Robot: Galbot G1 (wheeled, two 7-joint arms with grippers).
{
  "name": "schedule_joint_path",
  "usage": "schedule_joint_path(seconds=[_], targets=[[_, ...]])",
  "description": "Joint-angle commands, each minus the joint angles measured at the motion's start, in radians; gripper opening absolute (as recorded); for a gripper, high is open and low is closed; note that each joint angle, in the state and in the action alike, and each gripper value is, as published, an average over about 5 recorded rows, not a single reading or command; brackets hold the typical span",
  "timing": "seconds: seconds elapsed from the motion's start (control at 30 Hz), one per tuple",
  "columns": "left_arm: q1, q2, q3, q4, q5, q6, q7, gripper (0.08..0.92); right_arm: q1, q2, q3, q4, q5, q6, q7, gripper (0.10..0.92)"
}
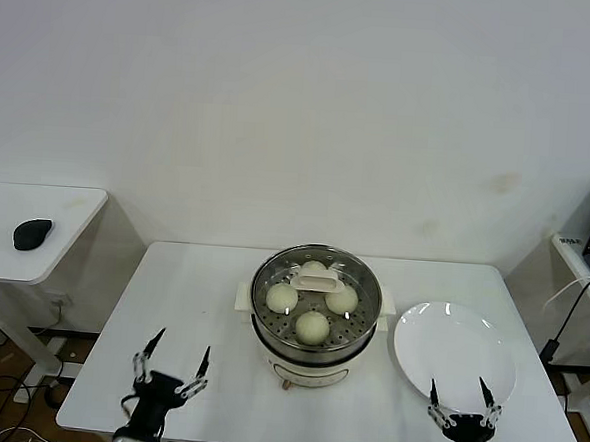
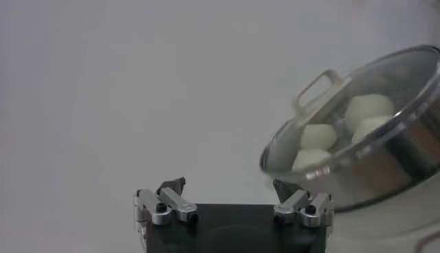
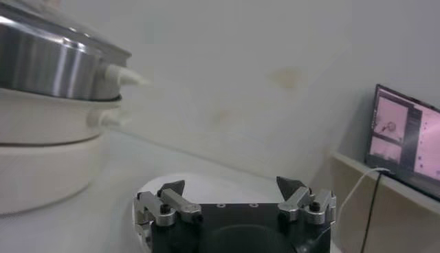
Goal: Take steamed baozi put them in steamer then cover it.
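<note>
At the near edge of the white desk (image 1: 170, 304) two tools wait, both released and holding nothing. The left tool (image 1: 177, 366) hovers at about 7 o'clock from the steamer (image 1: 312, 342), its dark fingers spread wide over bare desk. The right tool (image 1: 459, 393) sits at about 4 o'clock, fingertips splayed over the near rim of the white plate (image 1: 454, 351), which lies flat just beside the steamer at its 3 o'clock and carries no food.

The steamer stands mid-desk on its white base, apart from both tools. The cover (image 1: 357, 275) rests on it, cream handle at centre, and the steamed baozi (image 1: 313, 327) show through the glass on the perforated tray: three clearly, a fourth partly behind the handle.

Farther off, at 10 o'clock, a side table (image 1: 75, 208) holds a dark mouse (image 1: 32, 233). At 3 o'clock a cable (image 1: 568, 318) hangs from another surface with a lit screen (image 3: 405, 137). A pale wall (image 1: 302, 101) closes the back
</note>
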Motion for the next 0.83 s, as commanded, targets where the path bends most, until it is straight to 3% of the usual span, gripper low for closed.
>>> schedule_joint_path(seconds=[0.03,0.43,0.83], targets=[[0.160,0.023,-0.109,0.118,-0.499,-0.219,0.047,0.823,-0.075,-0.059,-0.028,0.032,0.096,0.011,-0.041,0.823],[0.165,0.016,-0.115,0.143,-0.458,-0.222,0.079,0.823,-0.131,-0.068,-0.027,0.078,0.183,-0.021,-0.106,0.823],[0.175,0.020,-0.121,0.155,-0.420,-0.223,0.082,0.823,-0.133,-0.053,-0.040,0.079,0.158,-0.010,-0.113,0.823]])
